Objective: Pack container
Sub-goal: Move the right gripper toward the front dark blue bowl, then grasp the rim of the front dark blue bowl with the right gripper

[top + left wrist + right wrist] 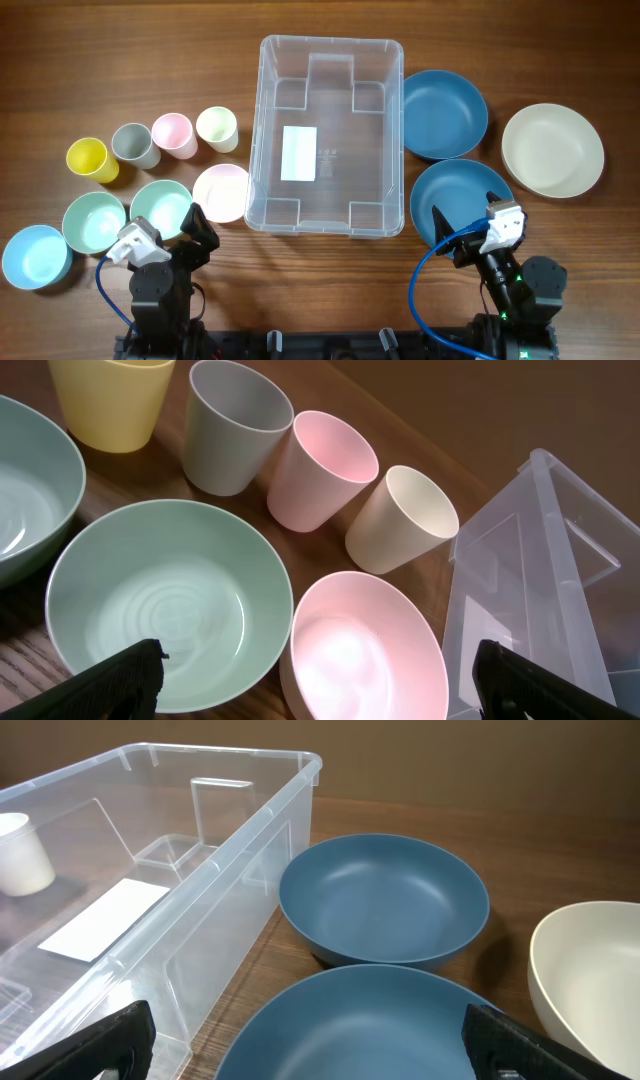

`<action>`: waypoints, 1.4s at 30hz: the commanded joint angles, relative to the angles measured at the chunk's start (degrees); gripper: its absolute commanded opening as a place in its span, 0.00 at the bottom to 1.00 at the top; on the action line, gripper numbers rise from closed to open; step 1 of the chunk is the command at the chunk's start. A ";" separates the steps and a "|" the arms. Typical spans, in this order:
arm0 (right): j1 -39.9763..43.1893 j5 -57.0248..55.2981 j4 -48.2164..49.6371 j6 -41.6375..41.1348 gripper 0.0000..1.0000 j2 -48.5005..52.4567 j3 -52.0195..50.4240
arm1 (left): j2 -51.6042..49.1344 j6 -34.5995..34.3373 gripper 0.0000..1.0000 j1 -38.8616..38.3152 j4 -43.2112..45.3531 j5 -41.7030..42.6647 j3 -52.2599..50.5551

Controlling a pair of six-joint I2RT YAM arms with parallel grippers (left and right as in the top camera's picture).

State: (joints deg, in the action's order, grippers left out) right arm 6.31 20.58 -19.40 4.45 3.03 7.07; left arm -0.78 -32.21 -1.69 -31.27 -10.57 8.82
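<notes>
Wooden tabletop, everything laid out, nothing packed yet. I've got the container (330, 135) dead centre between the arms, its long axis running away from me, with only a white label (299, 153) on its floor. My left gripper (320, 695) is spread wide, low by a green bowl (165, 600) and the pink bowl (365, 650), which sits just beside the container's left wall. The container lies ahead and to the right of it. My right gripper (310, 1055), fingers wide apart too, hangs over the near blue bowl (370, 1020), with the container ahead-left. Neither arm looks clearly nearer.
</notes>
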 commanded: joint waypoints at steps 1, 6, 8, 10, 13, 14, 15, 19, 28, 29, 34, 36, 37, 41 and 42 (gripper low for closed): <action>-0.31 0.72 0.15 0.52 1.00 -0.72 -0.17 | 0.39 0.44 1.00 0.48 0.17 0.50 -0.35; -0.31 9.11 0.24 -15.56 1.00 -0.72 -0.17 | 0.39 0.44 1.00 0.48 0.17 0.50 -0.35; -0.31 11.80 0.28 -28.70 1.00 -0.72 -0.17 | 0.39 0.44 1.00 0.48 0.15 0.50 -0.35; -0.31 11.65 0.28 -39.89 1.00 -0.72 -0.17 | 0.39 0.44 1.00 0.48 0.17 0.50 -0.35; -0.31 15.63 4.48 -42.66 1.00 -0.72 -0.13 | 0.39 0.44 1.00 0.48 0.15 0.50 -0.35; -0.31 16.98 5.62 -41.75 1.00 -0.57 0.50 | 0.39 0.44 1.00 0.48 0.17 0.50 -0.35; -0.31 16.33 5.14 -41.70 1.00 0.13 2.38 | 0.39 0.44 1.00 0.48 0.15 0.50 -0.35; -0.31 11.50 0.37 -36.81 0.99 6.47 11.91 | 0.39 0.44 1.00 0.48 0.17 0.50 -0.35; -0.31 -0.31 -23.47 -25.66 1.00 38.69 46.51 | 0.39 0.44 1.00 0.48 0.17 0.50 -0.35; -0.31 0.00 -24.59 -25.62 1.00 40.39 47.84 | 0.39 0.44 1.00 0.48 0.17 0.50 -0.35; -0.24 -12.04 -33.81 -38.51 1.00 45.99 49.33 | 0.39 0.44 1.00 0.48 0.15 0.50 -0.35; -0.24 -24.70 -42.21 -47.87 1.00 48.02 49.27 | 0.39 0.44 1.00 0.48 0.15 0.50 -0.35; -0.24 -27.52 -44.98 -49.90 0.99 49.29 49.27 | 0.39 0.44 1.00 0.48 0.15 0.50 -0.35; -0.24 -28.72 -47.45 -51.56 1.00 54.29 46.95 | 0.39 0.44 1.00 0.48 0.15 0.50 -0.35; -0.24 -28.72 -47.25 -52.76 1.00 55.67 45.99 | 0.39 0.44 1.00 0.48 0.17 0.50 -0.35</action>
State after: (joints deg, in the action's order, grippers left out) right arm 6.13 -2.44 -66.52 -42.22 55.33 55.46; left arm -0.80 -32.21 -1.69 -31.29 -10.57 8.82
